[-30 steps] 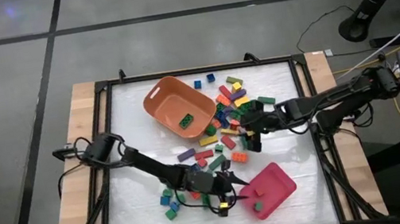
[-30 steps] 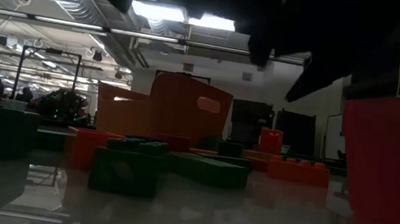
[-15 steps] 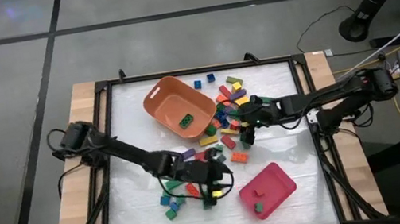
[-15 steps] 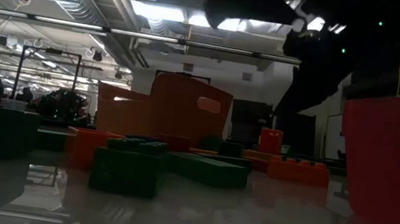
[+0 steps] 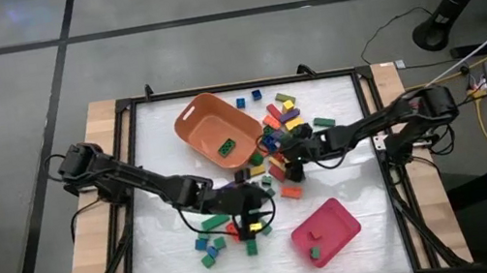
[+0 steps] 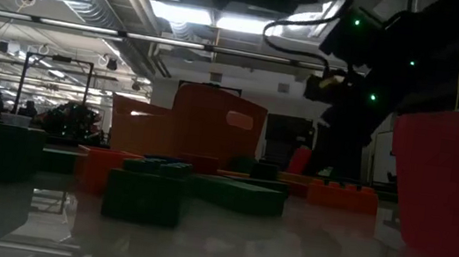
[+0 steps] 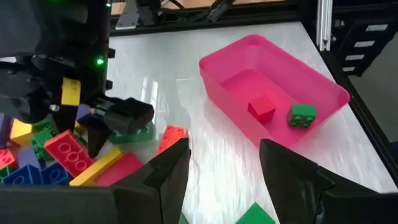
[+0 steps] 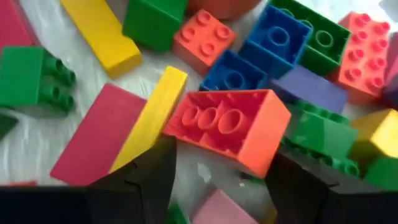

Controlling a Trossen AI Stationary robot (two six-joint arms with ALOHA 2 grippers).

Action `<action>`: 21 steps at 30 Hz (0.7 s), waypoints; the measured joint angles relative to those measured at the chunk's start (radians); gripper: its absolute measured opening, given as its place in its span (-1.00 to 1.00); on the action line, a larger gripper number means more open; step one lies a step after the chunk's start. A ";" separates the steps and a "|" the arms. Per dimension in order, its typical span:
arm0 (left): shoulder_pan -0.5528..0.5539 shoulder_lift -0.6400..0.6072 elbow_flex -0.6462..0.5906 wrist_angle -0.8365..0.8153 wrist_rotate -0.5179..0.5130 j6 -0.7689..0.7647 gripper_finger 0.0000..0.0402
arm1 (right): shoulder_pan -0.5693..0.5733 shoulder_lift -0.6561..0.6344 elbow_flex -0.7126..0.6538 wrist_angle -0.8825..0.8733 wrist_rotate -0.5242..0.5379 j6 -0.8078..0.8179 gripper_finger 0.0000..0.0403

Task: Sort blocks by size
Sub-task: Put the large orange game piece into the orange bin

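The blocks [image 5: 275, 136] lie mostly in a loose heap on the white table [image 5: 348, 179], just beside the orange tub [image 5: 217, 129] on its right-arm side, with a few strays near the table's far edge and a smaller scatter of green, blue and red ones nearer the front left. One green block [image 5: 225, 146] sits inside the orange tub, and the pink tray [image 5: 325, 231] near the front holds a small red cube [image 7: 261, 109] and a small green block [image 7: 302, 116] side by side. The right gripper [image 5: 281, 157] is down in the heap; in its wrist view its two fingers [image 8: 146, 180] stand apart on either side of an orange-red block [image 8: 229, 127] lying on its side with its hollow underside showing, a yellow long block [image 8: 152, 118] and a pink flat one [image 8: 96, 137] just beside it, so the jaws bracket the block without clearly clamping it. The left gripper [image 5: 248, 216] hovers over the front scatter, between the heap and the pink tray, its fingers [image 7: 165, 171] spread with nothing between them, a green block [image 7: 252, 214] just below them on the table
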 joint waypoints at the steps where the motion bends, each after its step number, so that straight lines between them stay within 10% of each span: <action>1: 0.000 0.000 0.000 -0.002 0.000 0.000 -0.09 | 0.000 0.008 0.000 0.010 -0.001 0.000 0.04; 21: -0.009 0.000 0.000 -0.011 0.000 -0.012 -0.09 | 0.000 0.016 0.000 0.098 -0.001 -0.027 -0.30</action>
